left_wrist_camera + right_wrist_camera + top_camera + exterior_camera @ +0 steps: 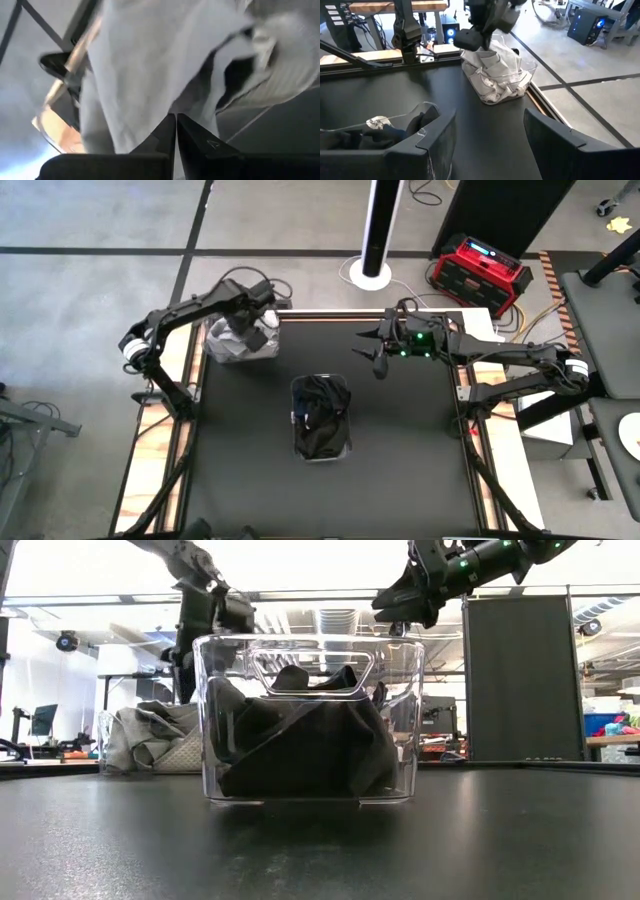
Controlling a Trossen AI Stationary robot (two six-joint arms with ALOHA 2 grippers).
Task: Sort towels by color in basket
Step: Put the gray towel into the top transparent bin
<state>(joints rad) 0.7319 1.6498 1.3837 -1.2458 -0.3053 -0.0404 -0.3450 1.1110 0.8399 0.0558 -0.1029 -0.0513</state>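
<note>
A clear basket (222, 352) at the table's far left holds light grey towels (495, 70), heaped above its rim. My left gripper (175, 120) hangs over this heap, shut, its tips pointing down at the cloth. A second clear basket (320, 383) in the middle of the table holds black towels (310, 740). My right gripper (378, 360) hovers open above the bare table at the far right of the middle basket, with nothing between its fingers (435, 140). My left gripper's shut fingertips (170, 125) point down into the light grey towels (140, 75) from above. I cannot tell whether they touch the cloth or have any of it between them.
Bare black tabletop (400, 460) lies around the middle basket and toward the near edge. Wooden side rails (180, 370) run along the table's left and right. A red case (478, 272) and a white post (377, 230) stand on the floor beyond the far edge.
</note>
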